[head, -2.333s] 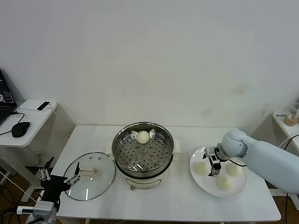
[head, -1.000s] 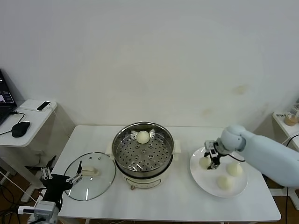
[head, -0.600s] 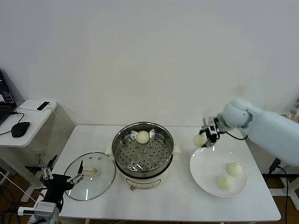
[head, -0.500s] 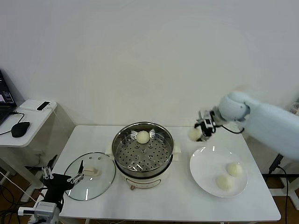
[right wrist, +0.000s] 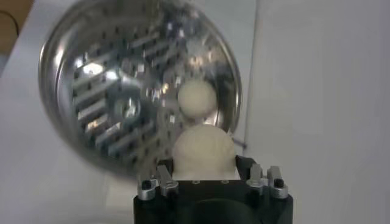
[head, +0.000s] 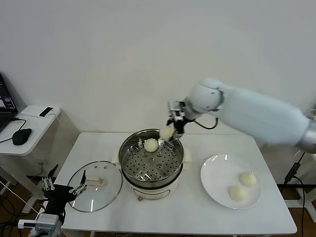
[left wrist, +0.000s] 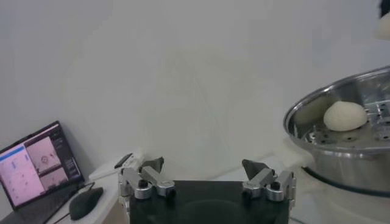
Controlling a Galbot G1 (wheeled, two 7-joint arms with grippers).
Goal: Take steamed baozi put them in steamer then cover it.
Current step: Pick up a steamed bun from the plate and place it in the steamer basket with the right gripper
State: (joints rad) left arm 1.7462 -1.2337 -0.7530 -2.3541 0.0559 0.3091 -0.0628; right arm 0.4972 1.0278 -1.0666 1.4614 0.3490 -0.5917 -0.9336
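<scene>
My right gripper (head: 170,132) is shut on a cream-white baozi (head: 166,133) and holds it above the far right rim of the steamer (head: 151,175). In the right wrist view the held baozi (right wrist: 203,152) fills the jaws, with the perforated tray (right wrist: 116,103) below. One baozi (head: 151,145) lies at the back of the tray; it also shows in the right wrist view (right wrist: 197,99). Two baozi (head: 248,179) (head: 237,193) lie on the white plate (head: 215,173). The glass cover (head: 95,185) lies flat left of the steamer. My left gripper (head: 63,189) is open by the cover's left edge.
A side table (head: 27,129) at the left carries a mouse (head: 21,136), a laptop and a small device. In the left wrist view the steamer (left wrist: 341,140) stands at the right edge with one baozi (left wrist: 345,115) inside. The white wall is close behind the table.
My right gripper closed on a baozi on the plate, lifted it and carried it left to above the steamer's far rim. The plate now holds two baozi. The left arm stayed put.
</scene>
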